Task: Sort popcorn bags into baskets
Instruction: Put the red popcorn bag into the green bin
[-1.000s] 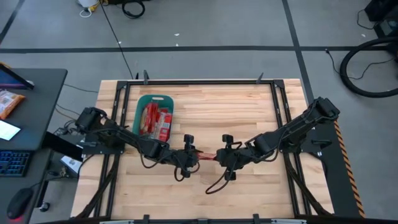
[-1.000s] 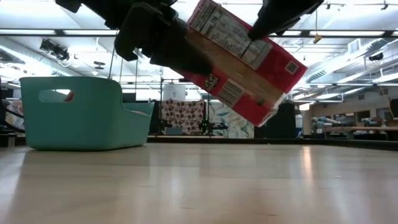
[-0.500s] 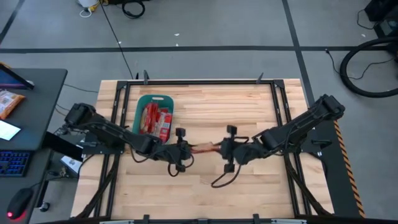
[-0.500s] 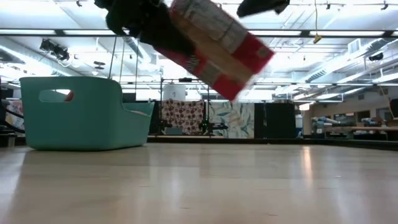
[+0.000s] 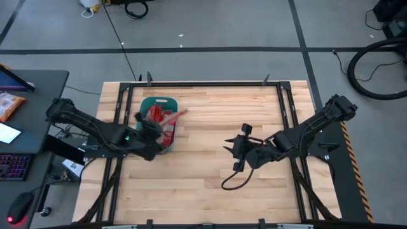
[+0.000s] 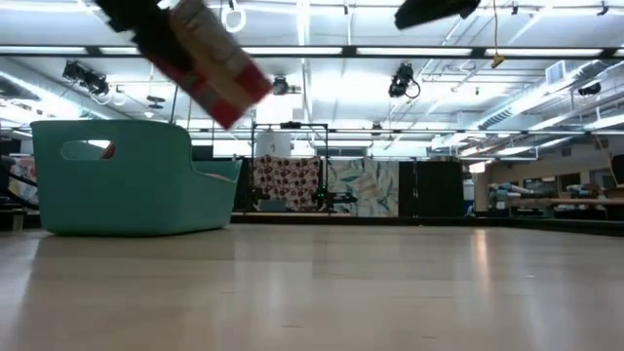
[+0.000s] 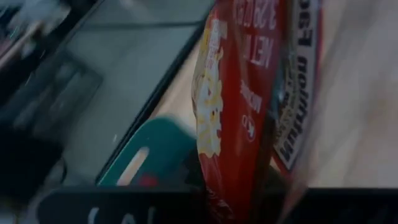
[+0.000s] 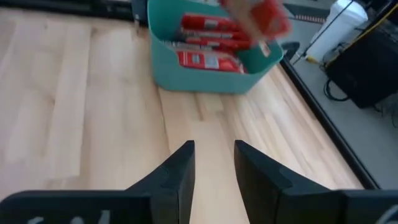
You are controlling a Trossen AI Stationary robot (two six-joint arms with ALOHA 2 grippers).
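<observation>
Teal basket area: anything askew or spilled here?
No spill. One red popcorn bag hangs tilted above the teal plastic basket, shut in the left pincer, not yet dropped in. Other bags lie inside.

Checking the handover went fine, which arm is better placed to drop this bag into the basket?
Left. The left gripper holds the bag right over the basket. The right gripper is empty, open, mid-table.
</observation>
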